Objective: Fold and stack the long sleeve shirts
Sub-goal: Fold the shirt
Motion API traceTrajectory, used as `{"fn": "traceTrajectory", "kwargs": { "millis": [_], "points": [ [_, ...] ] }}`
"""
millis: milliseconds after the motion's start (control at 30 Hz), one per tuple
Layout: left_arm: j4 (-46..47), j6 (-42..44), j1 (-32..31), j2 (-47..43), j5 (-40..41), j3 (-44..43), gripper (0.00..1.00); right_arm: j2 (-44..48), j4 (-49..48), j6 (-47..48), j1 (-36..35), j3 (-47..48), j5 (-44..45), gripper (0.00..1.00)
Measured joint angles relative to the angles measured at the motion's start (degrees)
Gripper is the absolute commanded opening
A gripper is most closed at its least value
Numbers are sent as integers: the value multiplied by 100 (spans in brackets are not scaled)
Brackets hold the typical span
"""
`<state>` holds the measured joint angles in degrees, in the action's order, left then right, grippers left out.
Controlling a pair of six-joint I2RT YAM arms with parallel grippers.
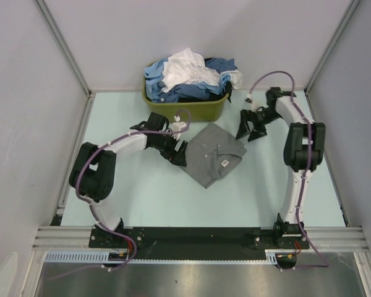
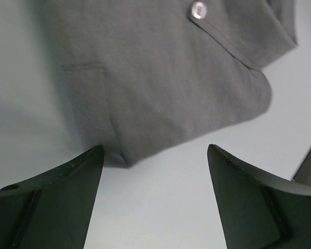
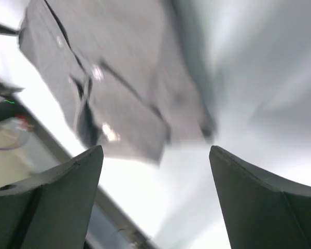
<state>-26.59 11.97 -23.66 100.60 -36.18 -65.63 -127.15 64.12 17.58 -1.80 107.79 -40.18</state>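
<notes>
The grey shirt (image 1: 214, 154) lies folded into a compact, roughly square packet on the tabletop (image 1: 148, 192), just in front of the olive basket (image 1: 185, 110) and between your two arms, collar side up with a small white label (image 1: 224, 163) showing. Your left gripper (image 2: 155, 150) sits low at the packet's left edge with its jaws spread and nothing between them, and a folded corner of cloth lies just beyond the left finger. Your right gripper (image 3: 156, 149) is also spread and empty, near the packet's far right corner but apart from it, though its wrist view is blurred. Treat the shirt as light, limp cloth with no stiffness of its own. I judge the folds will fall open if you lift a single layer, so pinch through every layer at a folded edge, ideally on two opposite sides at once, and stay off the button (image 2: 199, 9) and placket. The tabletop looks smooth and pale green, so the packet will probably slide rather than bunch if you nudge it, and a finger may need to press down to get under the edge. Grey panels enclose the workspace on the left, right and far sides, and the basket, heaped with the other shirts (image 1: 188, 77) in blue and white, takes up the far middle. Pale tabletop shows between the packet and the arm bases
</notes>
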Motion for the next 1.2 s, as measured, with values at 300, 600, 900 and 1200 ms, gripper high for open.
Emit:
{"fn": "traceTrajectory", "kwargs": {
  "millis": [300, 600, 900, 1200],
  "points": [
    [267, -195, 17, 824, 647, -662, 72, 1016, -597, -699, 1338, -2686, -688, 78],
    [20, -278, 81, 1097, 365, -627, 11, 984, -1163, -1316, 1134, -3569, -1478, 78],
    [782, -1908, -1593, -4, -588, 1115, 66, 946, -1235, -1331, 1482, -3729, -1451, 75],
    [1261, -2424, -1023, -1510, -756, 1648, 78, 925, -863, -861, 1182, -3729, -1298, 70]
  ]
}}
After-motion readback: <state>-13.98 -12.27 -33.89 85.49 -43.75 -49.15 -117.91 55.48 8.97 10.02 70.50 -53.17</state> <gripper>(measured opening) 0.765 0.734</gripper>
